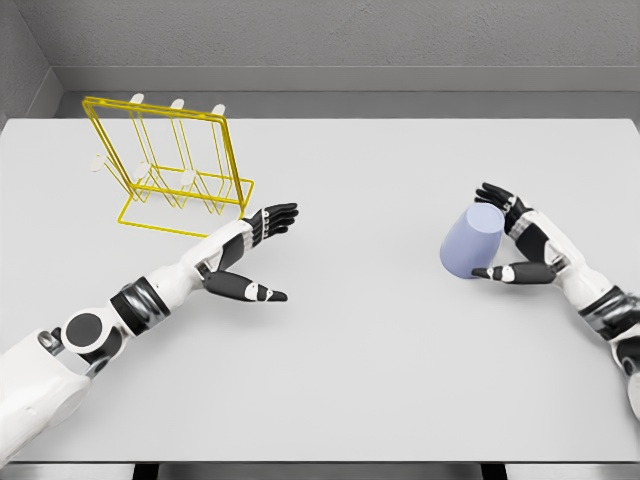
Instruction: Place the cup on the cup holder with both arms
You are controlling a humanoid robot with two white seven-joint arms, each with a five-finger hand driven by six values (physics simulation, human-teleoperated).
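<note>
**Right hand is open at the cup, left hand waits open near the rack**

The right hand (pixel 515 245) is still open at the cup (pixel 472 242). Its fingers (pixel 497 194) are stretched out behind the far side and the thumb is at the near side, but they do not grip the cup yet. The cup is pale lavender and it stands upside down, with the bottom up and the wider mouth down. The cup rests on the table (pixel 380 380). I think the apparent tilt comes from the camera's view, and the mouth faces down onto the table.

The left hand (pixel 250 255) holds nothing. The fingers are stretched out and point to the right, and the thumb is spread low and apart from them. This looks like a hand that is ready to receive, because the task asks for both arms and the cup is well apart from its goal.

The cup holder (pixel 175 165) is a yellow wire rack with white-tipped pegs. It stands at the far left of the table, just behind the left hand. The right hand is far from it, so a handover in the middle seems the reasonable way. No cup is on the pegs yet.
</note>
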